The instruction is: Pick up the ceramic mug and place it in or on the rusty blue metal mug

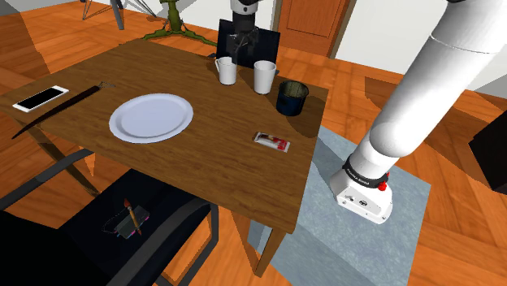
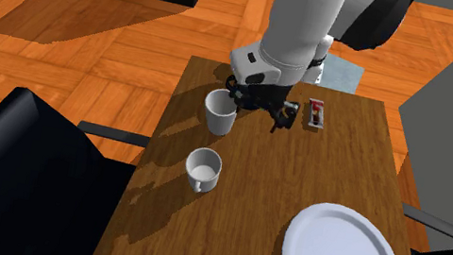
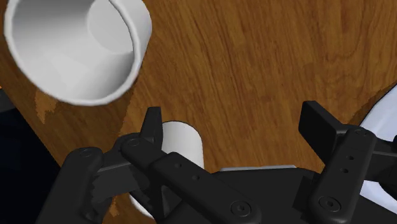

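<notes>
White mug (image 2: 220, 113) beside tool (image 3: 235, 121), fingers (image 3: 321, 124) spread apart

two high views — one table (image 1: 227, 130)

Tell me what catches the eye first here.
The white arm sweeps across the shoulder view's right. On the wooden table lies a white plate; near its far edge stand a handled white mug, a plain white mug and a dark blue mug. The open black fingers hover above the white mugs.
</notes>
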Robot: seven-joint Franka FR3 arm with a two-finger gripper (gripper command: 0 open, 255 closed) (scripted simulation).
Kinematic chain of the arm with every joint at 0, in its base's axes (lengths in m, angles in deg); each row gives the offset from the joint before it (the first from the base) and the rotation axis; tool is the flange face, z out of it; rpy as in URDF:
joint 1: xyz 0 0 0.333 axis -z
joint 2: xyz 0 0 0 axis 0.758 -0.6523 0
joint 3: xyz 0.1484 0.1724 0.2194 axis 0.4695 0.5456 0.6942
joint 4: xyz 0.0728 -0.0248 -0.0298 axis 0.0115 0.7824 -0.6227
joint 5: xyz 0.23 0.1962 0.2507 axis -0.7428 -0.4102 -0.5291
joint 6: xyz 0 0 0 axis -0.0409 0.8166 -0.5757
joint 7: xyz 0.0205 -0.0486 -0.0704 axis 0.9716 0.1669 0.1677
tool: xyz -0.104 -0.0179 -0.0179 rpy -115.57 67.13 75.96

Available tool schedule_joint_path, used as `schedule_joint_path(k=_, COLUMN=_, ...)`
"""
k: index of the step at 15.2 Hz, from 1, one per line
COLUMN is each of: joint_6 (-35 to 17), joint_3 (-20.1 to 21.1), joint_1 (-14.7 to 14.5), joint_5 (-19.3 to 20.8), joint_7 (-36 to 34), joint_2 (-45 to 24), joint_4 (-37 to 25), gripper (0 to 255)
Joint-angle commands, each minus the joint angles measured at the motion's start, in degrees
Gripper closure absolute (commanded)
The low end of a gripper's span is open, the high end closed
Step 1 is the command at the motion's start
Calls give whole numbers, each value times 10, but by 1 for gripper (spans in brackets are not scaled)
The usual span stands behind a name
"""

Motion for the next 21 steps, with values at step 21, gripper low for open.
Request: schedule_joint_path(k=21, joint_6=-20, joint_3=-7, joint_1=0, joint_5=23, joint_7=12, joint_2=-298, joint_4=-273, gripper=0)
